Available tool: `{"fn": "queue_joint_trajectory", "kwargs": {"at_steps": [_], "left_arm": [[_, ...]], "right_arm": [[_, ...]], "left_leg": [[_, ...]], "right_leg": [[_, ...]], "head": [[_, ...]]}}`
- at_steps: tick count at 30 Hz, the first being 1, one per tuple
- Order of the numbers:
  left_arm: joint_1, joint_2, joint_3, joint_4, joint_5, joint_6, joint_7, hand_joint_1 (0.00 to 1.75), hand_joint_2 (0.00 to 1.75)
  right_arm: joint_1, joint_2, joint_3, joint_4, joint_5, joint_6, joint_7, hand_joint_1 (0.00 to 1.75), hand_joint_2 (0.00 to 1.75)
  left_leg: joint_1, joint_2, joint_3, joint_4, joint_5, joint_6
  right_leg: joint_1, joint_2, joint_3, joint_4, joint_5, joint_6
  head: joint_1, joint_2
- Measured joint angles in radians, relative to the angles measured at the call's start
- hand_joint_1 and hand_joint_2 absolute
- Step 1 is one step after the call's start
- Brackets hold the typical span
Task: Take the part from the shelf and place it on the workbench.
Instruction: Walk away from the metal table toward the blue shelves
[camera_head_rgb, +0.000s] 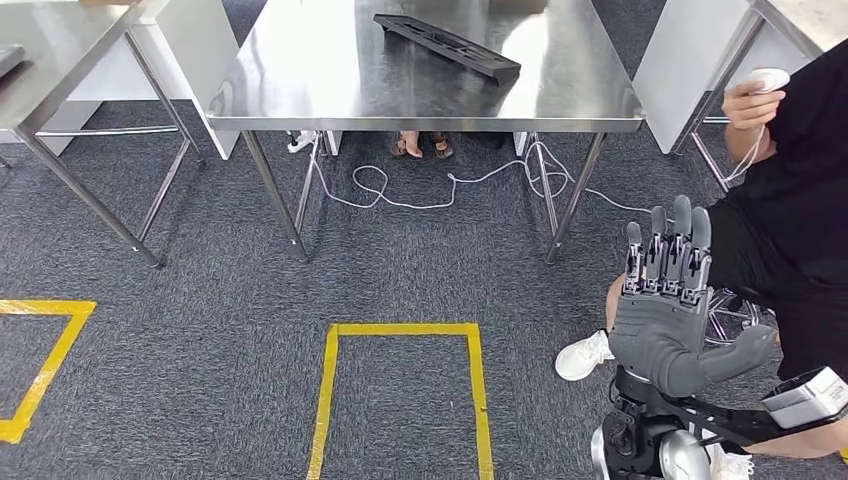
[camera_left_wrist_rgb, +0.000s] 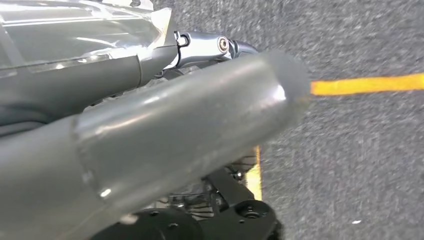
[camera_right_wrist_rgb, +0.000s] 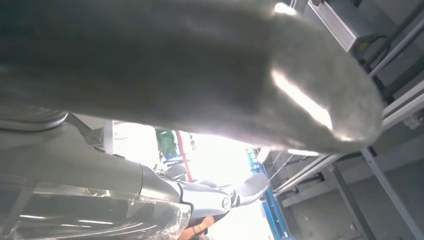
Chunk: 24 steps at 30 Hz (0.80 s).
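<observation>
A long black part (camera_head_rgb: 447, 45) lies flat on the steel workbench (camera_head_rgb: 330, 95), near the middle of its width. My right hand (camera_head_rgb: 672, 310) is raised at the lower right, well short of the bench, with straight fingers, thumb spread, and nothing in it. The right wrist view shows the same hand (camera_right_wrist_rgb: 175, 65) up close with its thumb extended, holding nothing. My left hand (camera_left_wrist_rgb: 150, 145) hangs over the grey carpet, thumb stretched out, with nothing in its grasp.
A seated person (camera_head_rgb: 800, 190) at the right holds a small white device (camera_head_rgb: 768, 80), clear of my right hand. A white cable (camera_head_rgb: 420, 195) trails under the bench. Yellow floor tape (camera_head_rgb: 400, 330) marks a box ahead. Another steel table (camera_head_rgb: 50, 60) stands at left.
</observation>
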<state>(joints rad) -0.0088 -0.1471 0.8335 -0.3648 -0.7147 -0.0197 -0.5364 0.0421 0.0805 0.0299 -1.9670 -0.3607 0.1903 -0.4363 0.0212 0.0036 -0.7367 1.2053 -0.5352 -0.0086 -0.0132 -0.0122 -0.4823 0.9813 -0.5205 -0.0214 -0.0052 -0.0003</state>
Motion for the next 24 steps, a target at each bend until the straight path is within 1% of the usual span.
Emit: {"fn": "queue_joint_trajectory", "kwargs": {"at_steps": [1,2,3,4,5,6,7,8,9,10,11,12,13,14,15,16,17,18,19,20,21,22,23,24], "left_arm": [[0.000,0.000,0.002,0.000,0.001,0.000,0.000,0.00,0.00],[0.000,0.000,0.004,-0.001,0.001,0.000,0.000,0.00,0.00],[0.000,0.000,0.008,-0.001,0.002,0.000,0.000,0.00,0.00],[0.000,0.000,0.010,-0.002,0.002,0.000,0.000,0.00,0.00],[0.000,0.000,0.013,-0.003,0.002,0.000,0.000,0.00,0.00],[0.000,0.001,0.014,-0.006,0.002,0.000,0.000,0.00,0.00],[-0.001,0.001,0.016,-0.008,0.002,0.000,0.000,0.00,0.00],[-0.002,0.001,0.017,-0.010,0.002,0.000,-0.001,0.00,0.00],[-0.003,0.001,0.019,-0.012,0.002,-0.001,-0.001,0.00,0.00],[-0.003,0.001,0.021,-0.013,0.002,-0.002,-0.001,0.00,0.00],[-0.003,0.000,0.023,-0.014,0.002,-0.003,-0.001,0.00,0.00],[-0.003,-0.001,0.024,-0.016,0.001,-0.006,-0.001,0.00,0.00],[-0.003,-0.003,0.026,-0.018,-0.002,-0.008,0.000,0.00,0.00],[-0.003,-0.004,0.029,-0.021,-0.005,-0.010,0.000,0.00,0.00],[-0.003,-0.004,0.034,-0.023,-0.010,-0.013,0.001,0.00,0.00],[-0.002,-0.005,0.039,-0.026,-0.014,-0.016,0.003,0.00,0.00],[-0.002,-0.006,0.044,-0.029,-0.019,-0.019,0.004,0.00,0.00],[-0.002,-0.006,0.049,-0.031,-0.023,-0.024,0.006,0.00,0.00],[-0.002,-0.006,0.053,-0.032,-0.027,-0.028,0.008,0.00,0.00],[-0.001,-0.007,0.057,-0.035,-0.032,-0.032,0.011,0.00,0.00],[0.000,-0.008,0.063,-0.040,-0.038,-0.037,0.015,0.00,0.00],[0.001,-0.010,0.068,-0.046,-0.043,-0.041,0.019,0.00,0.00],[0.002,-0.012,0.074,-0.054,-0.050,-0.047,0.023,0.00,0.00],[0.004,-0.015,0.080,-0.062,-0.058,-0.054,0.028,0.00,0.00]], "right_arm": [[-0.002,0.000,0.002,0.004,0.001,-0.002,0.001,0.00,0.00],[-0.004,0.000,0.004,0.007,0.002,-0.004,0.002,0.00,0.00],[-0.006,0.000,0.004,0.010,0.003,-0.006,0.003,0.00,0.00],[-0.007,0.000,0.005,0.013,0.003,-0.008,0.003,0.00,0.00],[-0.008,0.000,0.006,0.015,0.004,-0.009,0.003,0.00,0.00],[-0.009,0.000,0.006,0.016,0.004,-0.009,0.003,0.00,0.00],[-0.012,0.000,0.008,0.017,0.005,-0.009,0.004,0.00,0.00],[-0.015,0.000,0.009,0.018,0.005,-0.009,0.004,0.00,0.00],[-0.017,0.000,0.010,0.019,0.006,-0.010,0.004,0.00,0.00],[-0.019,0.000,0.012,0.021,0.009,-0.011,0.005,0.00,0.00],[-0.020,-0.002,0.012,0.022,0.015,-0.015,0.006,0.00,0.00],[-0.020,-0.004,0.013,0.024,0.026,-0.022,0.009,0.00,0.00],[-0.020,-0.006,0.013,0.028,0.043,-0.033,0.013,0.00,0.00],[-0.020,-0.008,0.013,0.033,0.064,-0.045,0.019,0.00,0.00],[-0.018,-0.009,0.014,0.041,0.088,-0.057,0.028,0.00,0.00],[-0.016,-0.010,0.014,0.051,0.111,-0.068,0.040,0.00,0.00],[-0.013,-0.010,0.015,0.064,0.132,-0.077,0.055,0.00,0.00],[-0.010,-0.010,0.016,0.081,0.155,-0.088,0.072,0.00,0.00],[-0.007,-0.010,0.016,0.101,0.179,-0.101,0.086,0.00,0.00],[-0.005,-0.010,0.017,0.124,0.210,-0.116,0.100,0.00,0.00],[-0.004,-0.010,0.017,0.151,0.254,-0.137,0.112,0.00,0.00],[-0.003,-0.010,0.017,0.178,0.306,-0.160,0.124,0.00,0.00],[-0.004,-0.010,0.016,0.211,0.376,-0.190,0.140,0.00,0.00],[-0.004,-0.012,0.016,0.251,0.458,-0.223,0.161,0.00,0.00]], "left_leg": [[0.000,-0.001,-0.003,0.060,-0.023,-0.001],[0.000,-0.001,0.005,0.097,-0.021,0.000],[0.000,-0.001,0.027,0.101,0.000,0.004],[-0.001,-0.002,0.066,0.070,0.026,0.010],[-0.003,-0.004,0.121,0.007,0.040,0.019],[-0.006,-0.007,0.181,-0.072,0.039,0.029],[-0.010,-0.009,0.230,-0.142,0.028,0.036],[-0.016,-0.011,0.261,-0.191,0.017,0.043],[-0.021,-0.011,0.272,-0.217,0.012,0.047],[-0.022,-0.009,0.267,-0.227,0.017,0.050],[-0.021,-0.006,0.260,-0.233,0.028,0.055],[-0.019,-0.003,0.250,-0.240,0.041,0.060],[-0.017,0.000,0.236,-0.244,0.056,0.064],[-0.017,0.002,0.222,-0.246,0.069,0.066],[-0.018,0.003,0.205,-0.245,0.082,0.068],[-0.018,0.005,0.187,-0.245,0.096,0.067],[-0.018,0.006,0.170,-0.244,0.110,0.065],[-0.017,0.008,0.150,-0.242,0.124,0.061],[-0.016,0.009,0.130,-0.238,0.137,0.057],[-0.014,0.010,0.112,-0.231,0.148,0.051],[-0.015,0.010,0.095,-0.222,0.157,0.045],[-0.015,0.010,0.083,-0.212,0.163,0.038],[-0.017,0.010,0.077,-0.207,0.169,0.032],[-0.017,0.010,0.073,-0.205,0.175,0.026]], "right_leg": [[0.004,-0.001,-0.015,0.001,0.013,-0.001],[0.008,-0.001,-0.030,0.003,0.026,-0.001],[0.011,-0.001,-0.046,0.005,0.038,0.000],[0.014,0.000,-0.060,0.006,0.050,0.001],[0.015,0.000,-0.072,0.007,0.060,0.003],[0.018,0.000,-0.081,0.008,0.068,0.007],[0.019,-0.001,-0.087,0.009,0.077,0.013],[0.018,-0.002,-0.091,0.009,0.085,0.019],[0.017,-0.004,-0.096,0.008,0.094,0.027],[0.016,-0.005,-0.102,0.008,0.101,0.034],[0.016,-0.004,-0.110,0.014,0.097,0.037],[0.016,-0.003,-0.121,0.031,0.078,0.037],[0.016,0.000,-0.137,0.066,0.041,0.033],[0.013,0.002,-0.154,0.116,-0.005,0.029],[0.009,0.003,-0.170,0.179,-0.048,0.026],[0.006,0.004,-0.181,0.238,-0.074,0.030],[0.002,0.004,-0.180,0.279,-0.076,0.039],[-0.001,0.005,-0.166,0.295,-0.059,0.054],[-0.005,0.005,-0.134,0.272,-0.030,0.069],[-0.009,0.005,-0.087,0.220,-0.008,0.080],[-0.010,0.005,-0.026,0.143,-0.006,0.084],[-0.007,0.006,0.022,0.068,-0.020,0.080],[-0.004,0.007,0.054,0.015,-0.039,0.071],[0.000,0.008,0.070,-0.017,-0.055,0.060]], "head": [[-0.001,0.000],[-0.001,0.000],[-0.001,0.000],[-0.001,0.000],[-0.001,0.000],[-0.001,0.000],[-0.001,0.000],[0.000,0.000],[-0.001,0.000],[-0.001,0.000],[-0.002,0.000],[-0.001,0.000],[0.002,0.000],[0.004,0.000],[0.007,0.000],[0.008,0.000],[0.009,0.000],[0.010,0.000],[0.010,0.000],[0.010,0.000],[0.011,0.000],[0.011,0.000],[0.010,0.000],[0.009,0.000]]}}
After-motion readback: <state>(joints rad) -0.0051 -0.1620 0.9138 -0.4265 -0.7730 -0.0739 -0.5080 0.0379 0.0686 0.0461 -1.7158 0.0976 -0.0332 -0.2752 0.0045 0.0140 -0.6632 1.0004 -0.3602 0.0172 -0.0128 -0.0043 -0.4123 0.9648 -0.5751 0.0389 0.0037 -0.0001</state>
